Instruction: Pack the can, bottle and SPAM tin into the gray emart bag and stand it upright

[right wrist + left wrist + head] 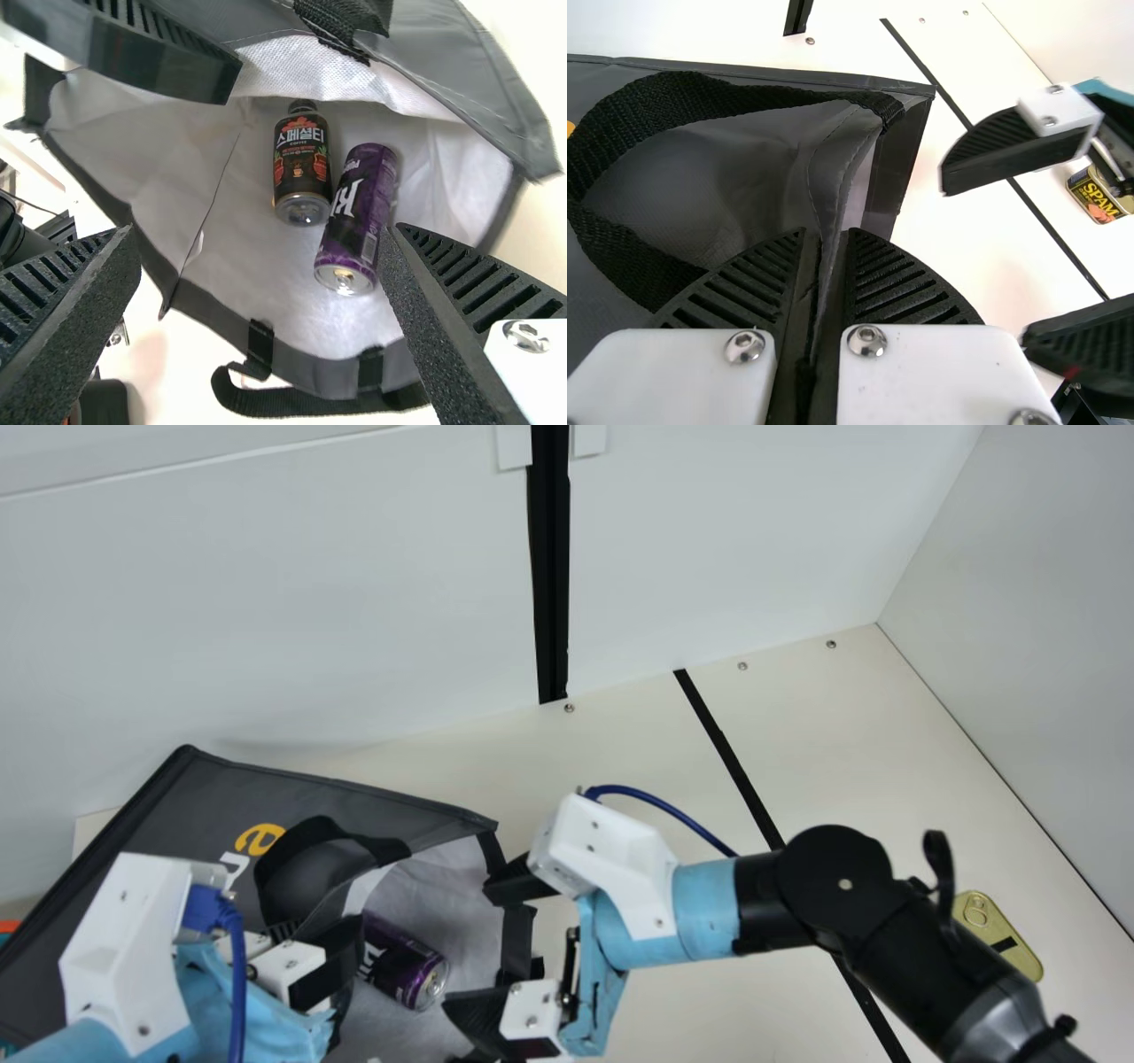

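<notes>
The main view looks down aslant from above toward white wall panels (pixel 266 602), the gray fabric bag (pixel 204 788) lower left. The left wrist view, close at the bag's edge, shares the table's straight black stripe (pixel 731 766); the right peers nearby into the bag, sharing the purple metal can (pixel 403 965).

Cream table (pixel 824 726) holds 1 bag (pixel 186 815), 1 SPAM tin (pixel 1093 195).

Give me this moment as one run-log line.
left gripper: shut on edge of gray bag | right gripper: open at bag mouth | can, bottle: inside | SPAM tin: outside, on table
</notes>
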Tool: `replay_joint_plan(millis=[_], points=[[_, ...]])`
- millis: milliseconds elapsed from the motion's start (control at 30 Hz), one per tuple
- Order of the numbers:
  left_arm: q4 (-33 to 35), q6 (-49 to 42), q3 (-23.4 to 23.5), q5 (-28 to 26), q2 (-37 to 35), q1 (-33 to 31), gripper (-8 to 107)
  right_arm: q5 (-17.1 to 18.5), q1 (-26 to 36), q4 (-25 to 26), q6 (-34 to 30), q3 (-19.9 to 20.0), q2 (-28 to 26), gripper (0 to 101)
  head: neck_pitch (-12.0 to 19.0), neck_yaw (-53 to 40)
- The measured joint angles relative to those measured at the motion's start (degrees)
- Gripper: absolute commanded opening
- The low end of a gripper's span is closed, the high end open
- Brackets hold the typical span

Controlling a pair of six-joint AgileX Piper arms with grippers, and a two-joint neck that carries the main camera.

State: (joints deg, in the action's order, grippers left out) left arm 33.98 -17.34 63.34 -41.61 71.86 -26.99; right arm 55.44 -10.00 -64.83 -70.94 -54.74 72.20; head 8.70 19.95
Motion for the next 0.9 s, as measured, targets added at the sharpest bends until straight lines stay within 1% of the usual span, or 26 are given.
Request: replay_joint_plan(millis=[200,533,733,900], points=[[0.0,0.0,0.0,0.0,0.0,0.0,-8,5.7,5.64,0.43,-1.48,0.83,-3.14,95,0.0,0.0],[0.0,0.0,0.0,0.0,0.0,0.0,-8,14.35,16.4,2.28,-3.22,0.18,-6.85,95,0.0,0.0],[0.0,0.0,0.0,0.0,0.0,0.0,-8,14.6,20.42,2.8,-2.88,-0.07,-8.2,95,0.0,0.0],[0.0,0.0,0.0,0.0,0.0,0.0,-8,14.6,23.64,4.64,-1.71,-0.61,-9.84,95,0.0,-0.09]])
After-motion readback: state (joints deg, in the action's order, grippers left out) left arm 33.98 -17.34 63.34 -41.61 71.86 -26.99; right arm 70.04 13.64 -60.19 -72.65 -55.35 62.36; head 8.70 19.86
